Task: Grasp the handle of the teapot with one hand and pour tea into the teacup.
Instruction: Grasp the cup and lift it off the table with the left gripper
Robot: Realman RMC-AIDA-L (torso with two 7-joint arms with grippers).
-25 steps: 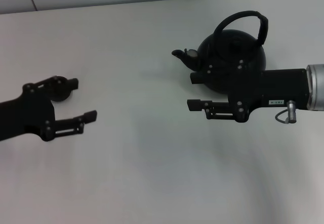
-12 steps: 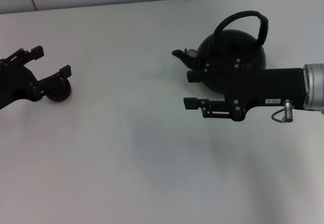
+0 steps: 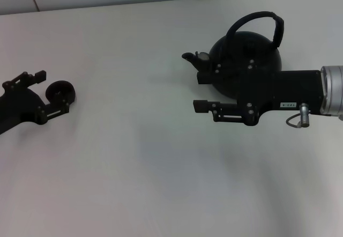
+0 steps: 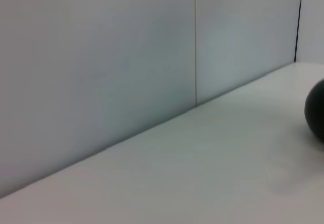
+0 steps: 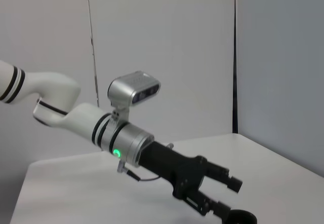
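The left pincer [image 3: 47,92], fingers spread, flanks the teacup [image 3: 60,92] at frame left. The right pincer [image 3: 201,91], also released, hangs before the teapot [image 3: 245,65] at upper right. The approach is in hand; next the left pincer must close in on the teacup.

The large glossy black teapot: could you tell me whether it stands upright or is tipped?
Upright: the black teapot sits flat on the white table, handle arching overhead.

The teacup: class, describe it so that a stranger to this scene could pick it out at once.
On the white table, look to the robot's left side, far from the big teapot. Just beyond the open fingertips of the left gripper sits the teacup, a tiny round black bowl with no handle or spout.
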